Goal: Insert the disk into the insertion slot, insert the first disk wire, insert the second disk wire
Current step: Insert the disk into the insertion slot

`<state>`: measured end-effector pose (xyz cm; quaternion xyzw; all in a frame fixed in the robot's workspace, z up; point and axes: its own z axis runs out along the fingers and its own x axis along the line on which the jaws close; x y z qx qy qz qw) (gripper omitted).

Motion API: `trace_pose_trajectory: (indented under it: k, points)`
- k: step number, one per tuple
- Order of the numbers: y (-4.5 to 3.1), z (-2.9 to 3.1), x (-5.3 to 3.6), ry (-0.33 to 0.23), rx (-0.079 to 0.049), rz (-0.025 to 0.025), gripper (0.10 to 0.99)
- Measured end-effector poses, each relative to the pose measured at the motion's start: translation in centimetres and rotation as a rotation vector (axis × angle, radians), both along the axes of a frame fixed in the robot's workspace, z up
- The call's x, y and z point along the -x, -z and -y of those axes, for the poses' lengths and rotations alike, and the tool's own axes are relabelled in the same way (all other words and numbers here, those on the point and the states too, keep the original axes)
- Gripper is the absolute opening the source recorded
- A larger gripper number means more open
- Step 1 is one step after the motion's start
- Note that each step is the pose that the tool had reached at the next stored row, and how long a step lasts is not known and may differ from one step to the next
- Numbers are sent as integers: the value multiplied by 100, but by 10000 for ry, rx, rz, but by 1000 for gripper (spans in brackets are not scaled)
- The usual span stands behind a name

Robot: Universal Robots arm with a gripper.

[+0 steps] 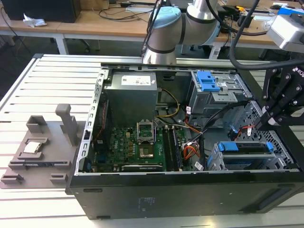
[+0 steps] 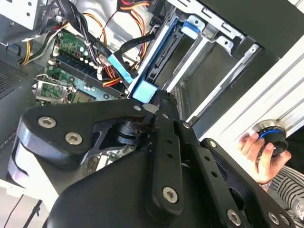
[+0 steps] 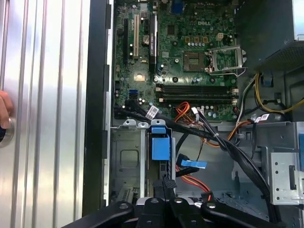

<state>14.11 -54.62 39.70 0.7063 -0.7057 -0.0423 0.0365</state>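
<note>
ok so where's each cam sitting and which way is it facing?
Exterior view: off the arm, looking down into the open computer case; arm and gripper show.
First wrist view: on the arm, facing the motherboard and the disk; gripper shows.
Second wrist view: on the arm, facing the disk past the gripper; a person's hand shows.
All three share the disk.

The disk [image 3: 160, 145] has a bright blue carrier bracket, the insertion slot [image 1: 285, 154] is silver perforated sheet metal, and the first disk wire [image 3: 194, 181] is red. The motherboard [image 3: 190, 52] is green; the wire bundle [image 1: 190, 152] is orange, yellow and black. The table [image 1: 47, 76] is white with parallel slats, and the sleeve [image 2: 285, 186] has dark and light stripes.
</note>
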Motion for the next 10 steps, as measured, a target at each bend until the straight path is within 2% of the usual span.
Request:
trace_pose_trajectory:
  k: [7, 10]
  points:
    - [4, -31, -112, -4, 0, -12, 106]
    - [41, -37, -149, -6, -1, -20, 106]
